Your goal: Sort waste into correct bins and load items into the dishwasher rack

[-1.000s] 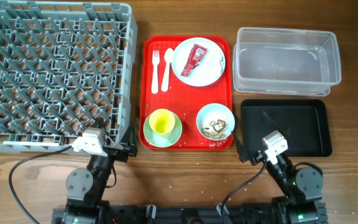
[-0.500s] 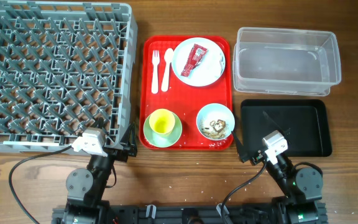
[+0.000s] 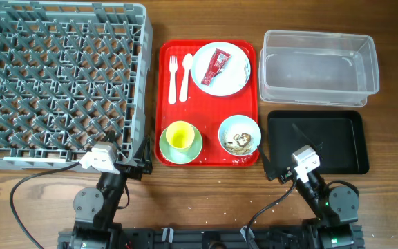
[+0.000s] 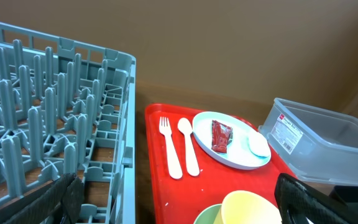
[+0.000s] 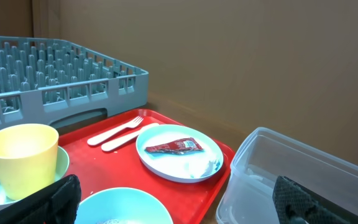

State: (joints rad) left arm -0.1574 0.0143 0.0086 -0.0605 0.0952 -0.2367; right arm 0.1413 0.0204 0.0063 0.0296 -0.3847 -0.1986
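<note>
left gripper (image 3: 138, 163) and right gripper (image 3: 267, 169) are held wide open and empty near the red tray (image 3: 209, 108), seemingly readied for picking.

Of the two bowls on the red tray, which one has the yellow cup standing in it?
The mint-green bowl holds the yellow cup; the light-blue bowl to its right holds only food scraps.
</note>
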